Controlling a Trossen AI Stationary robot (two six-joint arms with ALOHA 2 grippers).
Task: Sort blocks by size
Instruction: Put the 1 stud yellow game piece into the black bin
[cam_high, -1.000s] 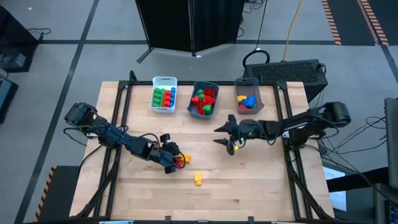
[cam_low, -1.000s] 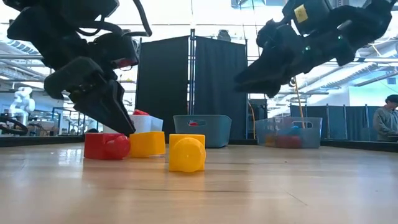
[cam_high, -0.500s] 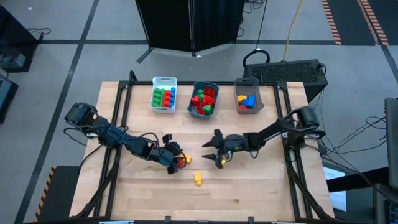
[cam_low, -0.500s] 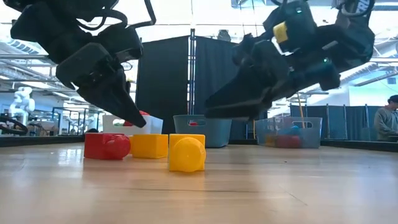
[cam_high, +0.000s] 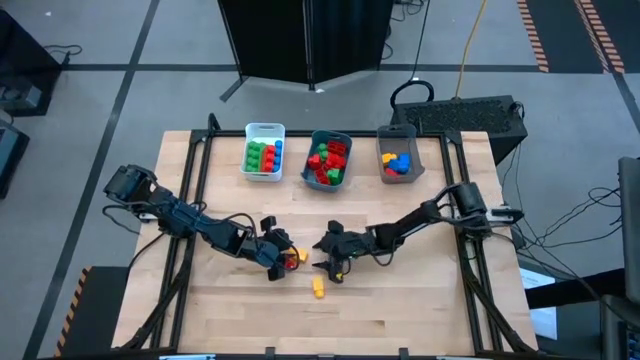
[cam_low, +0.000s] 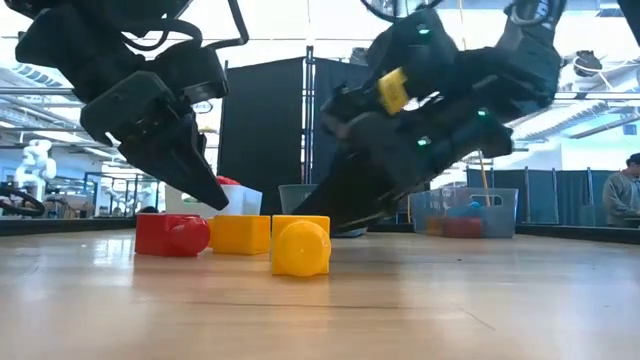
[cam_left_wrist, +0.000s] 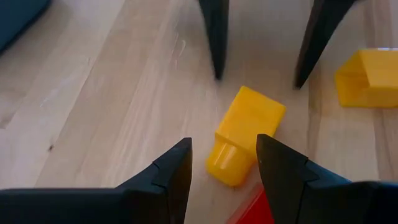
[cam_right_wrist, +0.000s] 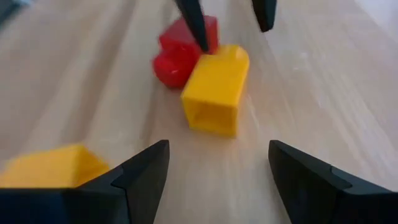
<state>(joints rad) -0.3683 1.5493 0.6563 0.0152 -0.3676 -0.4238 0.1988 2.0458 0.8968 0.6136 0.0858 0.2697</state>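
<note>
Three blocks lie loose near the table's middle. A yellow block (cam_left_wrist: 245, 134) lies on its side against a red block (cam_right_wrist: 180, 53). A second yellow block (cam_high: 318, 287) lies nearer the front edge. My left gripper (cam_left_wrist: 224, 144) is open, its fingertips just above the red and yellow pair (cam_low: 205, 232), slanting down. My right gripper (cam_right_wrist: 219, 146) is open wide. It faces the same pair from the table's right side, a little short of it. In the low view the right gripper's fingers (cam_low: 325, 210) hang low behind the front yellow block (cam_low: 300, 247).
Three bins stand in a row at the far edge: a white bin (cam_high: 264, 150), a teal bin (cam_high: 328, 158) and a grey bin (cam_high: 398, 155), each with sorted blocks. Bare wood lies in front of and to the right of the loose blocks.
My right gripper has swung from the table's right middle toward its left and near side. It has come down to just above the wood, close to the red and yellow blocks. The blocks have stayed where they were.
</note>
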